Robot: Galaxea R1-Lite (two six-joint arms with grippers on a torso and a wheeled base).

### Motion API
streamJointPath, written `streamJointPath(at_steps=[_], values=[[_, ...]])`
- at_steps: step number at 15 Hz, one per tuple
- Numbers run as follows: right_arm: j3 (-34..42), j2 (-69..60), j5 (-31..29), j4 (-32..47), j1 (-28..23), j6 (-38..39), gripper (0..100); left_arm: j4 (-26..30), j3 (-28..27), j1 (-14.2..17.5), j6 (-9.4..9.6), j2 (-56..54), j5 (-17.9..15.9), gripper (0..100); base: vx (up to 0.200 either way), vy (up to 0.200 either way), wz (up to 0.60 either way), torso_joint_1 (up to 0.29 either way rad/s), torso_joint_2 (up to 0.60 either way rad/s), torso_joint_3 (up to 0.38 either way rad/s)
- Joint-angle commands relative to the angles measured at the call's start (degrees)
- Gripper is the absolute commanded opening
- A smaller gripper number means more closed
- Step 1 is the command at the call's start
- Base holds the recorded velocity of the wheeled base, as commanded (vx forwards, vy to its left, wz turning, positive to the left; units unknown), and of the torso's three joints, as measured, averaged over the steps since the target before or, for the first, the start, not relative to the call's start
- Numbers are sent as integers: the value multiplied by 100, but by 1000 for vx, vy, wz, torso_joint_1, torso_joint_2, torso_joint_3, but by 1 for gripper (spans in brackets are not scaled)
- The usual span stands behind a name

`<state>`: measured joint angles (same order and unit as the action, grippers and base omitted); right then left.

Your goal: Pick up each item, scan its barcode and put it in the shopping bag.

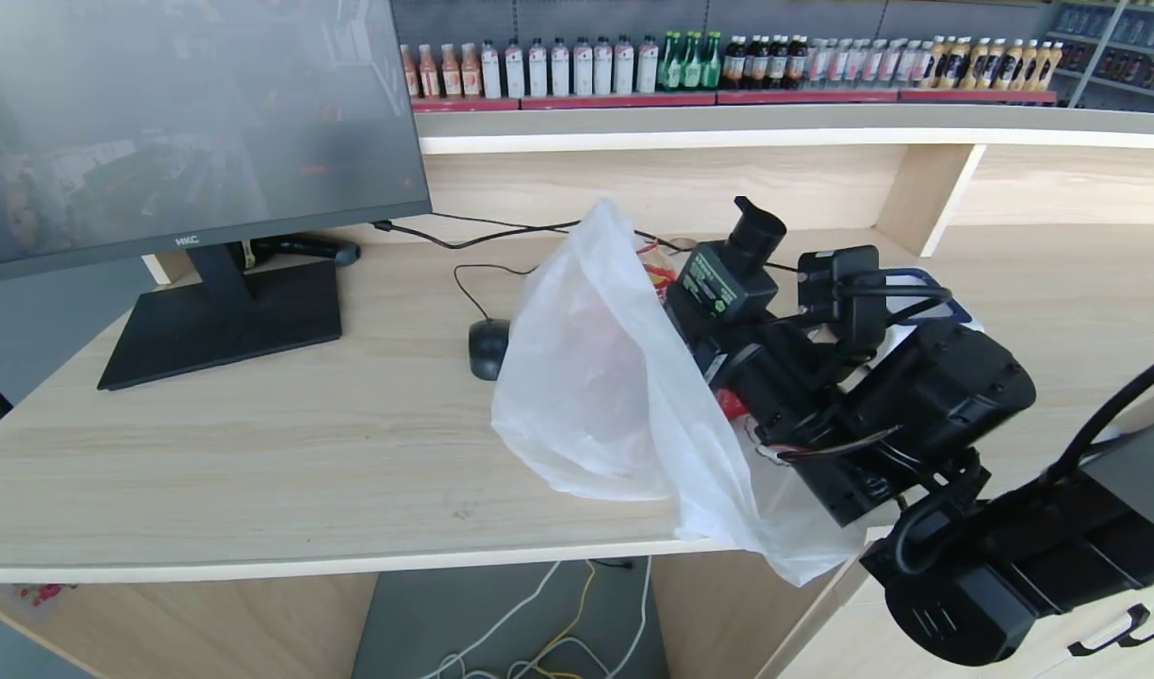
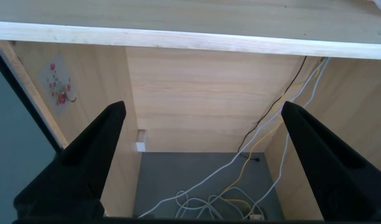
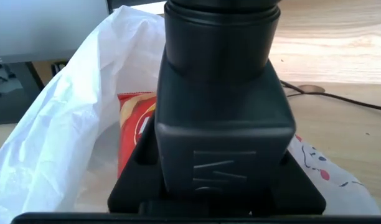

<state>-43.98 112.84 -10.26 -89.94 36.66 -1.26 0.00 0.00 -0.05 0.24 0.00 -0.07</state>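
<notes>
The shopping bag (image 1: 605, 396) lies slumped at the middle of the counter (image 1: 256, 443), and its 5 o'clock corner hangs past the front edge. That overhang looks like the main risk. The film is thin, slack and slippery, so a brush from the arm pressed against its 3 o'clock side could drag the bag and its contents off the wood. The mouth also has no stiffness and could fold shut on the next item. A glossy red snack packet (image 3: 131, 134) lies inside, its crinkled foil showing through the cloudy, wrinkled white plastic. At 2 o'clock of the bag's bulk, the right gripper (image 1: 751, 372) is clamped on a pump bottle, a matte black, blocky shell with a round hood. A thin cable (image 1: 502, 231) runs along the counter at 12 o'clock and could snag if the arm swings. The left gripper (image 2: 203, 107) hangs below the counter edge, spread wide with nothing in it, so it gives the bag no support. A smooth rounded mouse (image 1: 488, 347) sits at 9 o'clock of the bag. A flat dark monitor (image 1: 190, 113) stands at 10 o'clock on pale, grained laminate.
</notes>
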Motion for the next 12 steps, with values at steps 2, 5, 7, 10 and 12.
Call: streamJointPath(at_steps=[2,5,7,10,12], values=[[-14,-429,7,-6,26,38,0,0,0,-4,2,0,-1,100,0,0,0,0,0,0],[-14,-640,-37,-6,140,451,0,0,0,5,-7,0,-1,100,0,0,0,0,0,0],[-146,-508,-353,21,210,1330,0,0,0,5,-7,0,-1,100,0,0,0,0,0,0],[-550,-464,-389,812,219,2622,0,0,0,-4,2,0,-1,100,0,0,0,0,0,0],[-1121,-341,-389,1392,114,3290,0,0,0,5,2,0,-1,100,0,0,0,0,0,0]])
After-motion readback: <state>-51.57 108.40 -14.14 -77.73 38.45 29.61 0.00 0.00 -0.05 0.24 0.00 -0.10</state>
